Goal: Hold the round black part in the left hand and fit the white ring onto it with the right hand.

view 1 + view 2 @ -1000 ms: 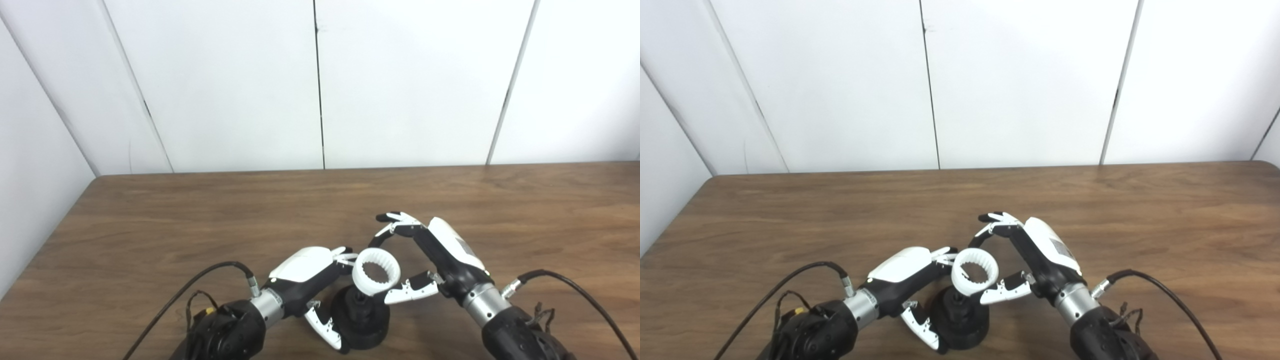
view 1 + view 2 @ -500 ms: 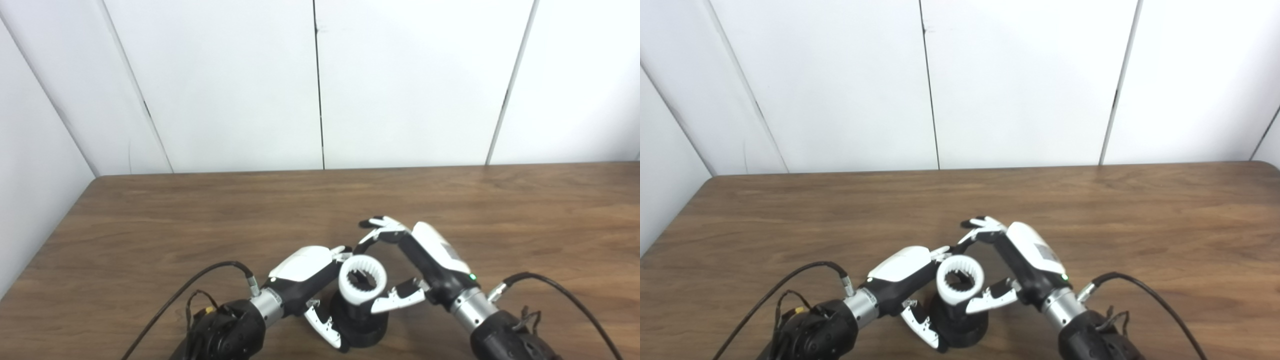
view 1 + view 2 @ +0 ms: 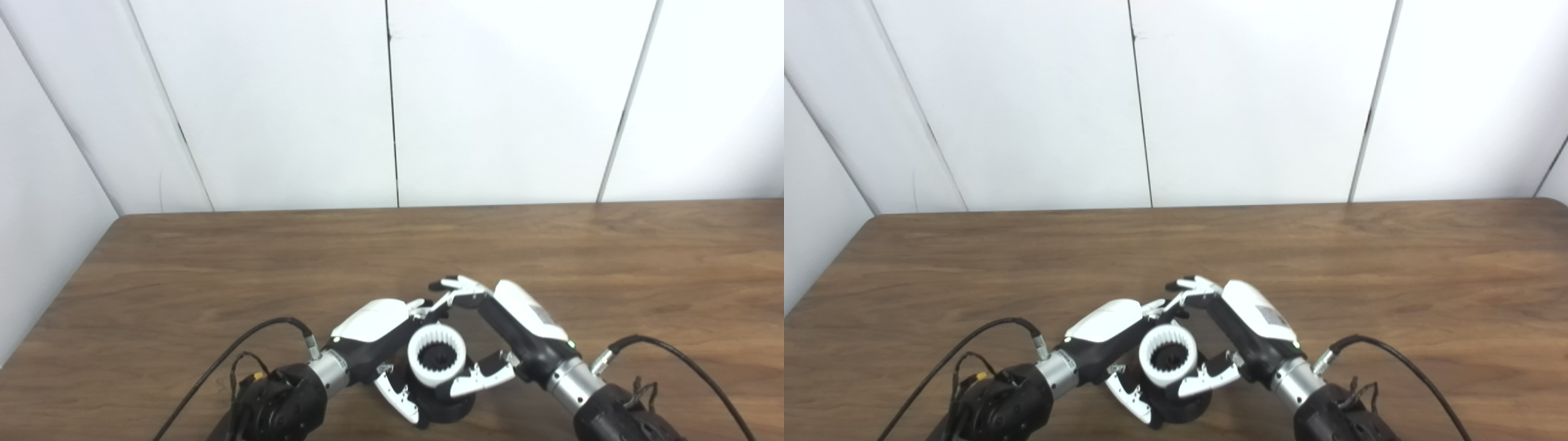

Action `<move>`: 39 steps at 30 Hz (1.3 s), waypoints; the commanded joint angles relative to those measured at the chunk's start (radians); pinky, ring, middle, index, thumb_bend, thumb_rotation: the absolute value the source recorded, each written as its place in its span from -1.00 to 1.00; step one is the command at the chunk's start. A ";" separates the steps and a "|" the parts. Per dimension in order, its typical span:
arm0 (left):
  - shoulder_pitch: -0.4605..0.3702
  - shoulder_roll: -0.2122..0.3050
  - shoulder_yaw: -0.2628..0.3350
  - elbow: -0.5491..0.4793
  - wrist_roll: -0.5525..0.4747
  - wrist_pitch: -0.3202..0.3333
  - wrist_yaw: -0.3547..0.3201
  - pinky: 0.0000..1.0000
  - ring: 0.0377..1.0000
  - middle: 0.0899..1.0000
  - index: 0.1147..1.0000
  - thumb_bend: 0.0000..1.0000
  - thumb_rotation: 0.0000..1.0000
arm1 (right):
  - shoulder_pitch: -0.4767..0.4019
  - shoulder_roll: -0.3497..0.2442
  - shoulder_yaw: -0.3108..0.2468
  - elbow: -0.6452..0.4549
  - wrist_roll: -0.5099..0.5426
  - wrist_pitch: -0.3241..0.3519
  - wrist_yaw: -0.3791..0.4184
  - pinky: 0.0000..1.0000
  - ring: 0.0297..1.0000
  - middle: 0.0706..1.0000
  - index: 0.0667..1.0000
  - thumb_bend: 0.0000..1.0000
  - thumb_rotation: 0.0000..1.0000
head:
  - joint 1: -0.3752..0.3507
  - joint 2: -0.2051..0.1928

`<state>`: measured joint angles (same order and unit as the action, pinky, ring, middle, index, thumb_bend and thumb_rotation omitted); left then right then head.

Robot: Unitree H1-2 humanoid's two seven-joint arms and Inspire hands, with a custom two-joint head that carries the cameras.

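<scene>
Sitting toothed-side up, white ring [image 3: 436, 363] tops round black part [image 3: 442, 405] near the table [image 3: 184, 275] front edge.
Right hand [image 3: 490, 343] grips the ring; left hand [image 3: 386, 349] holds the part; both views match.

wooden table [image 3: 245, 263], white wall panels [image 3: 275, 104] — seamed

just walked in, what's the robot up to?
It is putting two parts together at a wooden table. The left hand steadies a round black part standing on the table near the front edge. The right hand holds a toothed white ring directly over the part's top, with the black center showing through the hole. Whether the ring is fully seated cannot be told from here.
</scene>
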<state>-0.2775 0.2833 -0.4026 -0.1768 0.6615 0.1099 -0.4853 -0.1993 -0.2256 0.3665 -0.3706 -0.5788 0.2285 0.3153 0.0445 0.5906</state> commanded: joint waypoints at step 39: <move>-0.030 0.009 0.018 -0.037 -0.006 0.008 -0.016 0.65 0.99 0.86 0.23 0.82 -0.74 | 0.064 -0.018 -0.037 0.093 0.036 -0.058 -0.027 0.74 0.85 0.76 0.43 0.91 -0.31 | 0.006 0.008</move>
<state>-0.2777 0.2776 -0.4012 -0.1837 0.6541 0.1137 -0.5143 -0.1227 -0.2346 0.3346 -0.2703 -0.5316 0.1726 0.2872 0.0506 0.5983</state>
